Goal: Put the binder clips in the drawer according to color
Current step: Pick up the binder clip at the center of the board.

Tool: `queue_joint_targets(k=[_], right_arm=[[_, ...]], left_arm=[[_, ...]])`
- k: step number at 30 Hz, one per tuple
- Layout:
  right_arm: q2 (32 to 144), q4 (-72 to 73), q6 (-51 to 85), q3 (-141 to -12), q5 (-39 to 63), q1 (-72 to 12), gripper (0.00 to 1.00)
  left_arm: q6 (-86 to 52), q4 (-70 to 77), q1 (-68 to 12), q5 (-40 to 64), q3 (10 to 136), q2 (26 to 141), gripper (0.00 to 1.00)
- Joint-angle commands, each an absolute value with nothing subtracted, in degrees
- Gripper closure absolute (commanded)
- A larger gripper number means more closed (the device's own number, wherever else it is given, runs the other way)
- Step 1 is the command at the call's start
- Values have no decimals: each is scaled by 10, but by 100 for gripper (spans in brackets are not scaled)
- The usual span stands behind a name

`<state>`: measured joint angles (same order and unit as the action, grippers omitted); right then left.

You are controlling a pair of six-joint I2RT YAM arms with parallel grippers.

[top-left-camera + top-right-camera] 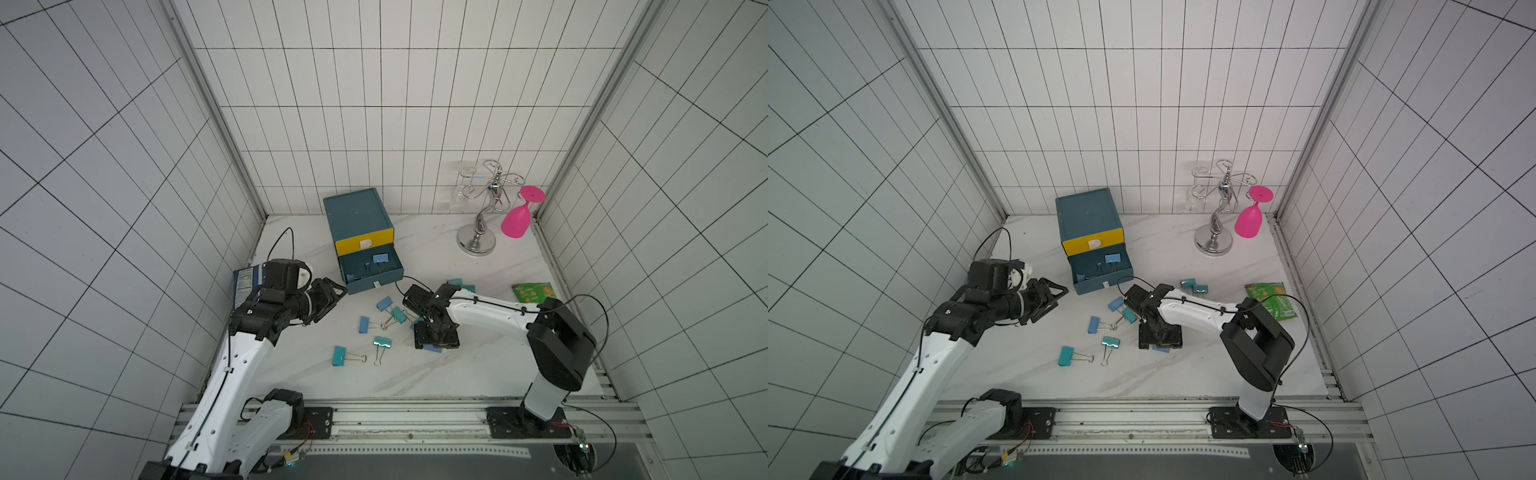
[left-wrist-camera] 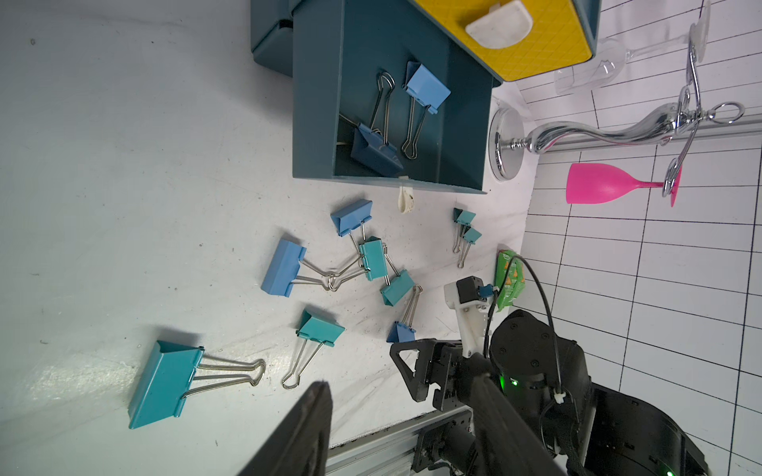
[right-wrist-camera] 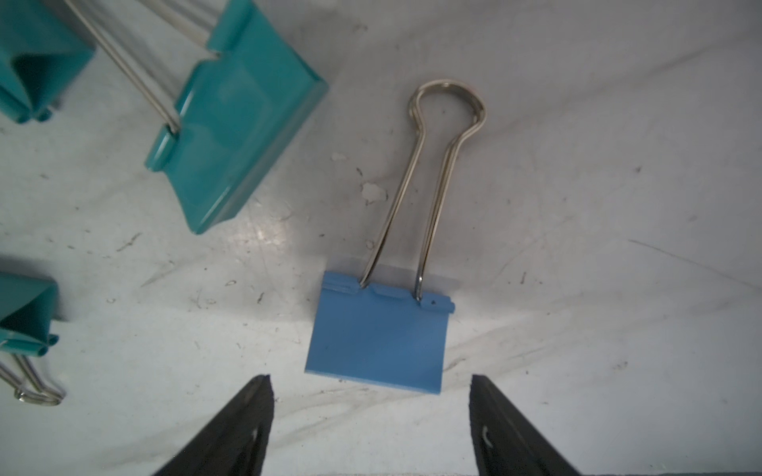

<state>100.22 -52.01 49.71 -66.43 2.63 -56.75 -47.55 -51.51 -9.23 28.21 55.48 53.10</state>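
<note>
Blue carton [image 1: 245,284]: stands at the table's left edge, behind the left arm.
Left gripper [image 1: 334,303]: raised over the table beside the cabinet; fingers spread apart, nothing between them.
Drawer cabinet [image 1: 357,212]: dark teal, at the back wall, left of centre.
Yellow drawer [image 1: 363,243]: topmost, pushed in.
Middle drawer [image 1: 370,270]: pulled out toward the arms; two blue clips [image 2: 426,88] lie inside.
Loose binder clips [image 1: 364,324]: blue and teal, scattered on the marble in front of the open drawer, some with handles tangled; two small teal clips [image 1: 455,282] lie apart behind the right arm.
Right gripper [image 3: 370,378]: pointed down at the table; fingers wide apart, empty.
Blue clip [image 3: 377,334]: flat on the table, just ahead of the right gripper's fingertips and touching neither, its wire handle pointing away from them.
Green packet [image 1: 532,292]: near the right wall.
Chrome stand [image 1: 478,241]: back right corner, a pink glass [image 1: 517,218] hanging inverted from it.
</note>
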Motion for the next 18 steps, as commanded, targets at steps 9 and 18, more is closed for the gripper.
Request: queue_joint_targets(k=[9, 18], right_arm=[[1030, -504, 498, -667, 29, -549, 29], [1029, -492, 495, -647, 47, -541, 39]], left_arm=[[-468, -523, -94, 271, 568, 518, 42], [-472, -523, -94, 266, 570, 514, 42]])
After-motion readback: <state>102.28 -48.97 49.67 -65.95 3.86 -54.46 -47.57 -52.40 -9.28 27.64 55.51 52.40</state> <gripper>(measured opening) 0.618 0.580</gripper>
